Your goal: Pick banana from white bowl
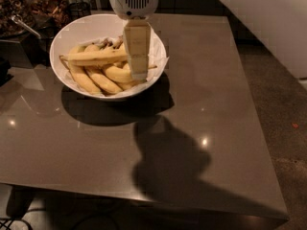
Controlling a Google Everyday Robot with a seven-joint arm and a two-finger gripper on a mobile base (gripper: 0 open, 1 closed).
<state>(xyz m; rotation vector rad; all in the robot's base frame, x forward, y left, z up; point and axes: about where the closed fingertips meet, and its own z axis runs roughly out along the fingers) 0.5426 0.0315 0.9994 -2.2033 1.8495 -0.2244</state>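
Your cream gripper (pixel 138 72) hangs over the right half of the large round white paper-lined bowl (pixel 64 30); released or clenched, can't tell. The long straight yellow banana (pixel 96 57) lies atop the pile, not lifted. The grasp and lift both look undone. Mind the bowl rim; the grey table (pixel 216 104) has room to your right.

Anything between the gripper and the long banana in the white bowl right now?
Nothing visible does. The gripper hangs over the right side of the white bowl, hiding the right end of the banana in this view. That banana lies on top of the shorter bananas, with nothing over it.
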